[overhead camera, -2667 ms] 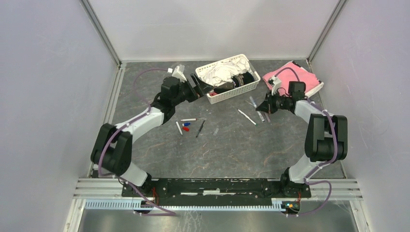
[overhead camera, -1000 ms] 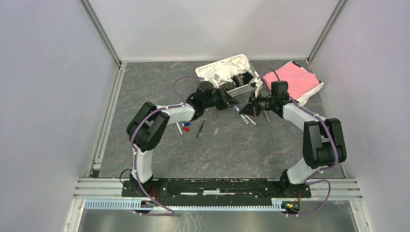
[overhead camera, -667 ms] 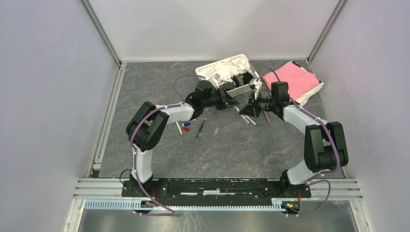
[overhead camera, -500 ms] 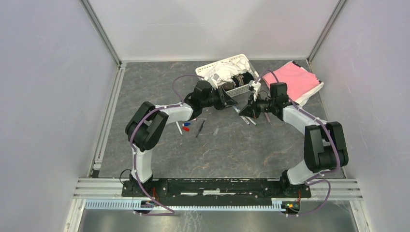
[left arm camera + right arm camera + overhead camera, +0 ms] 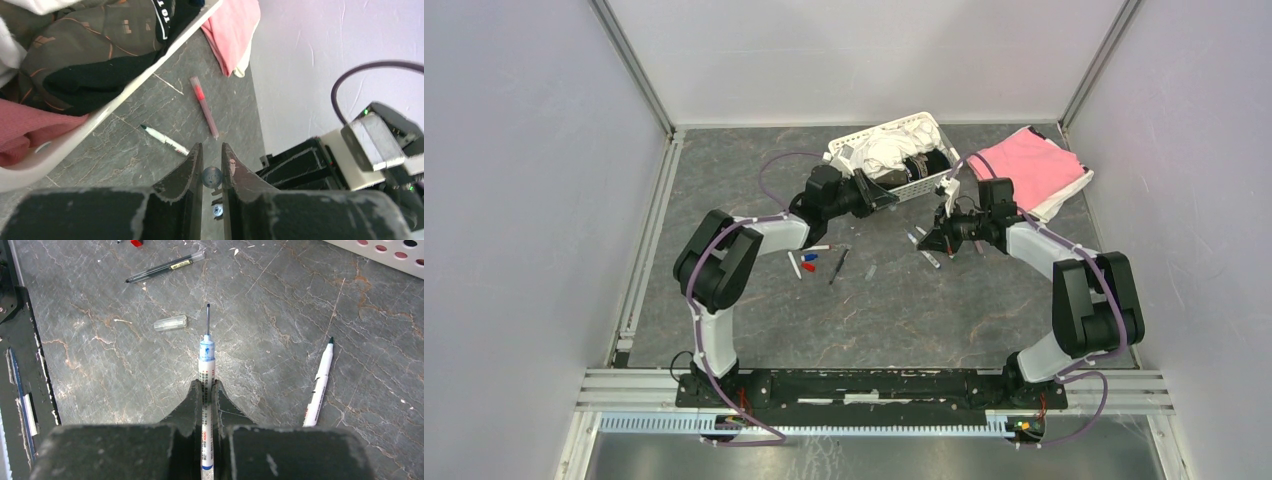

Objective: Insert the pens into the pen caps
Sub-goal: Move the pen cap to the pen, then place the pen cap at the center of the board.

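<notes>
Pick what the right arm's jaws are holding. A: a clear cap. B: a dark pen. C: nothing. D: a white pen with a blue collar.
D: in the right wrist view the jaws are closed on the white pen, with its blue collar and thin dark tip sticking out past them.

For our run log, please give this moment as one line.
left gripper: shut on cap | right gripper: shut on blue-tipped pen | pen and cap: apart, cap just pulled off
</notes>
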`<act>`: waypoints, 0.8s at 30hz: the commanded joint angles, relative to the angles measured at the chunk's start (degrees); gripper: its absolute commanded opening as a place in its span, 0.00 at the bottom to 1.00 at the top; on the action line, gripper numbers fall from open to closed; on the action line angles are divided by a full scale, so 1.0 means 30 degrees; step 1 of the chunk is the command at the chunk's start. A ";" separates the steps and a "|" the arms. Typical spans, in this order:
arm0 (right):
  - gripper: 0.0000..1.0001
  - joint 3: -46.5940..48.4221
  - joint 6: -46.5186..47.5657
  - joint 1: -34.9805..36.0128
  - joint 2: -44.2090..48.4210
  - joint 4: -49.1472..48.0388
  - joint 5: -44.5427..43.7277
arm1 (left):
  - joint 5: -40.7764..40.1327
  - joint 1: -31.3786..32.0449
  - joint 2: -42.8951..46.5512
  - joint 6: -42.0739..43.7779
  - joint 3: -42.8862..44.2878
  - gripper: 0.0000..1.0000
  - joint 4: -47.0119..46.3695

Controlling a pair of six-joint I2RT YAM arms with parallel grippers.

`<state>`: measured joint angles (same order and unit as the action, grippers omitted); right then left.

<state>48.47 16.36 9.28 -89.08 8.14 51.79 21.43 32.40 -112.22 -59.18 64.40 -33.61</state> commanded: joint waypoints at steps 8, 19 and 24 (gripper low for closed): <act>0.00 -0.0161 0.0873 0.0062 0.0894 0.0475 0.0051 | 0.4997 -0.1498 0.2787 0.5658 -0.2135 0.02 -0.3905; 0.00 -0.0116 0.0765 0.0070 0.0835 0.0402 0.0838 | 0.7454 -0.1543 0.2933 0.5828 -0.2593 0.04 -0.6000; 0.00 -0.0099 0.0659 0.0069 0.0944 0.0413 0.1140 | 0.7271 -0.1572 0.2321 0.3750 -0.2968 0.04 -0.8189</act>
<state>48.14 18.11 9.28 -88.23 10.00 52.88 41.36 27.70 -104.07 -43.31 56.31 -49.58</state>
